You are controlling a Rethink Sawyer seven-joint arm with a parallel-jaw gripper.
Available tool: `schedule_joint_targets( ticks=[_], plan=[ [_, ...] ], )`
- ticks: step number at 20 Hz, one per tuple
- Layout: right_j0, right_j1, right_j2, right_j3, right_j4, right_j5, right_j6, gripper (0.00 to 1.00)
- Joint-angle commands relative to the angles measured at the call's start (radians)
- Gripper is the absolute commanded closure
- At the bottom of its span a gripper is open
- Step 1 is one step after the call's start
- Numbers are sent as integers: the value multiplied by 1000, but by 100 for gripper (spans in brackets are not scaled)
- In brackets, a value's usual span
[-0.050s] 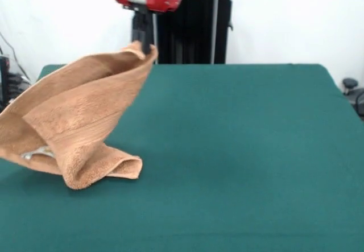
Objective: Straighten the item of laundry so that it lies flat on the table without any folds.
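A: Near the counter's [239,149] front left, the towel's [74,115] lower end rests bunched and doubled over; the rest rises taut to the hand [145,46], clenched on one corner near the far edge.

B: I'd say the risk is that letting go there drops it back folded.

A: The green felt may also drag it. Behind stands a white wall [284,19].
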Motion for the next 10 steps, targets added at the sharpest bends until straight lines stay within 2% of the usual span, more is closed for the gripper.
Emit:
schedule_joint_targets(
  ticks=[1,5,7,9,10],
  plan=[
    [71,36,59,185,17,-94,245,100],
    [263,61,-196,141,25,-92,321,100],
    [279,32,-250,148,8,-67,295,100],
    [260,-68,-258,164,-18,24,239,100],
    [226,-136,-231,178,-28,68,192,100]
  ],
)
